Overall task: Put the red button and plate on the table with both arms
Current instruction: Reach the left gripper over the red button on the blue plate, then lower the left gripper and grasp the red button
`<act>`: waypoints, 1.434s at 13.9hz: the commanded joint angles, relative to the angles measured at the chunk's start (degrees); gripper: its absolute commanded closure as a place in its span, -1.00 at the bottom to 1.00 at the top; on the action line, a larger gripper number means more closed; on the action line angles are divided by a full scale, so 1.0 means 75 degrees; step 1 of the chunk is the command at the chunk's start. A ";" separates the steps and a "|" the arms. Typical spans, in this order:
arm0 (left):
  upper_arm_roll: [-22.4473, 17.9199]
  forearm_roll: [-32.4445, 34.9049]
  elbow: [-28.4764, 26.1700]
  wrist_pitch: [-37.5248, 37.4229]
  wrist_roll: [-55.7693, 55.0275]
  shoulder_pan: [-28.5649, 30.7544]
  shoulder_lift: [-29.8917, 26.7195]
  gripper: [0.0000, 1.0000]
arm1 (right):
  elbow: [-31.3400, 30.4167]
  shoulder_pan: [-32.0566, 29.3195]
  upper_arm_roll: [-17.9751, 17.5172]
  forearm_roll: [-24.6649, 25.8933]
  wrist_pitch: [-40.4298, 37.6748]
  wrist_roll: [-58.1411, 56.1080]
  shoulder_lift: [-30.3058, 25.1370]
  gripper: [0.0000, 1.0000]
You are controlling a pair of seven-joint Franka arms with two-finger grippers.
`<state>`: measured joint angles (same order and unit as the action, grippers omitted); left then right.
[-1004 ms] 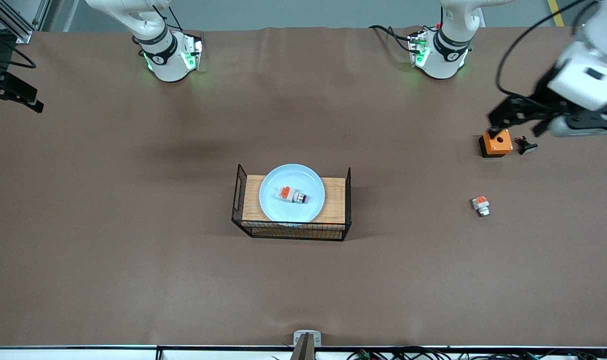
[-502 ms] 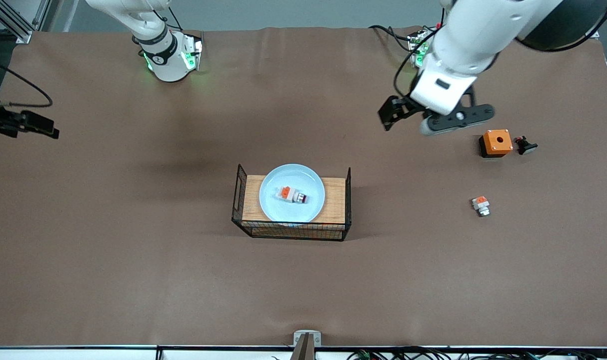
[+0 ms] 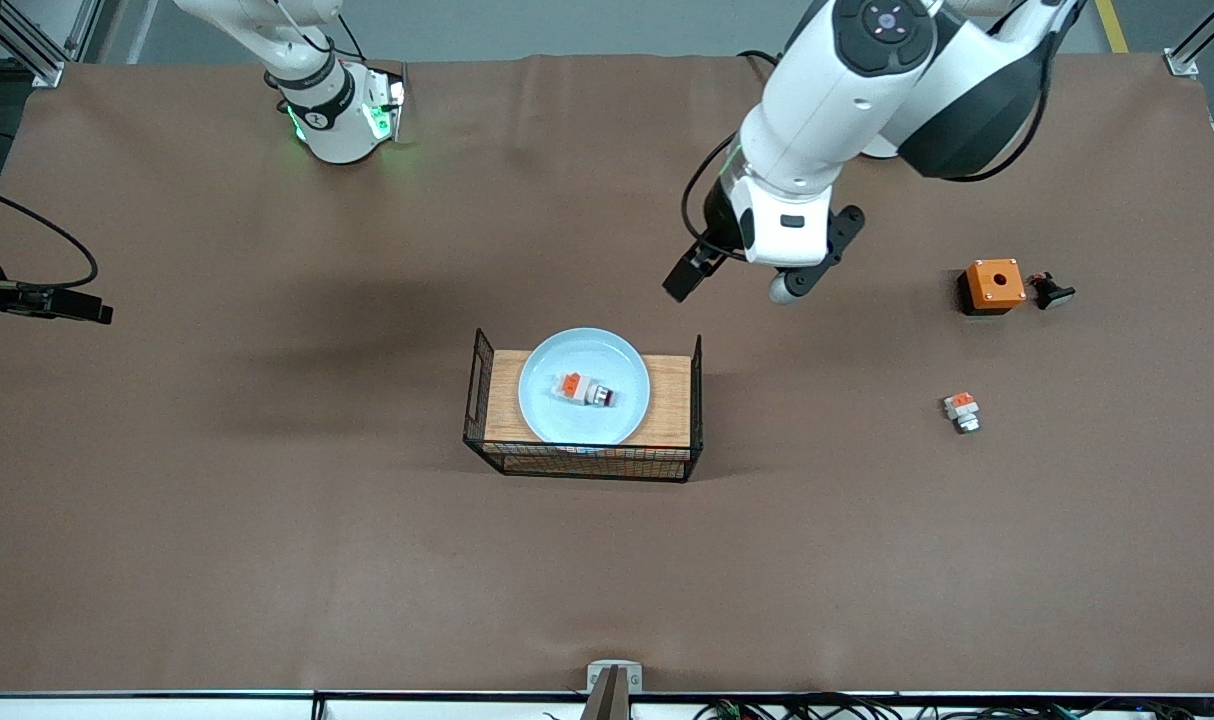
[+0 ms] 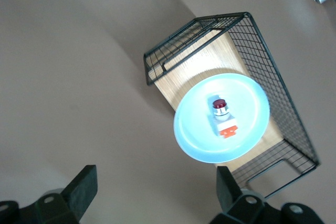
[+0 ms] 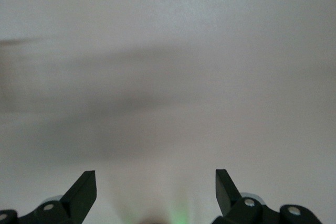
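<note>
The pale-blue plate (image 3: 622, 358) sits on the wood top of a black wire rack (image 3: 587, 460) in the middle of the brown table (image 3: 267, 520). The red button (image 3: 587, 390) lies on the plate. In the left wrist view the plate (image 4: 191, 124) and the button (image 4: 222, 117) show on the rack (image 4: 262, 51). My left gripper (image 3: 687, 275) is open and empty, up over the table beside the rack, on the side of the robots' bases. My right gripper (image 3: 92, 310) is open and empty over the table's edge at the right arm's end. Both grippers' own views show the left gripper (image 4: 155, 182) and the right gripper (image 5: 155, 182) open.
An orange box with a hole (image 3: 992, 285) and a small black piece (image 3: 1052, 291) lie toward the left arm's end. An orange-and-white piece with a grey tip (image 3: 962, 411) lies nearer to the front camera than the box.
My left arm has swung from above the orange box toward the middle, and its gripper is now close to the rack. My right gripper has shifted a little along the table's edge.
</note>
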<state>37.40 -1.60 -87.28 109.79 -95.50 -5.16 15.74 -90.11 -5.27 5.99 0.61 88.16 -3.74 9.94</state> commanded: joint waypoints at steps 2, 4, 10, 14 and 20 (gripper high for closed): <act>-0.0029 0.0330 0.0550 0.0454 -0.2367 -0.0354 0.0758 -1.00 | 0.0155 0.0209 -0.0166 -0.0069 -0.0211 0.2062 -0.0048 -1.00; -0.0041 0.0517 0.0948 0.0513 -0.2990 -0.0530 0.1226 -1.00 | 0.0143 0.0596 -0.0155 -0.0057 -0.0246 0.3165 -0.0095 -1.00; -0.1689 0.0506 0.1653 0.0804 -0.4596 -0.2167 0.2154 -1.00 | 0.0096 0.1300 -0.0166 -0.0069 -0.0399 0.5524 -0.0118 -1.00; -0.2630 0.0506 0.2155 0.1029 -0.4822 -0.3143 0.2821 -1.00 | 0.0085 0.1628 -0.0166 -0.0069 -0.0340 0.6731 -0.0118 -1.00; -0.2876 0.0529 0.2227 0.1625 -0.3440 -0.3355 0.3244 -1.00 | 0.0085 0.1816 -0.0166 -0.0081 -0.0317 0.7166 -0.0118 -1.00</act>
<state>16.99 1.07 -72.69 120.65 -123.75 -29.52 38.57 -89.40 7.31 4.43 0.31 85.92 47.40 9.66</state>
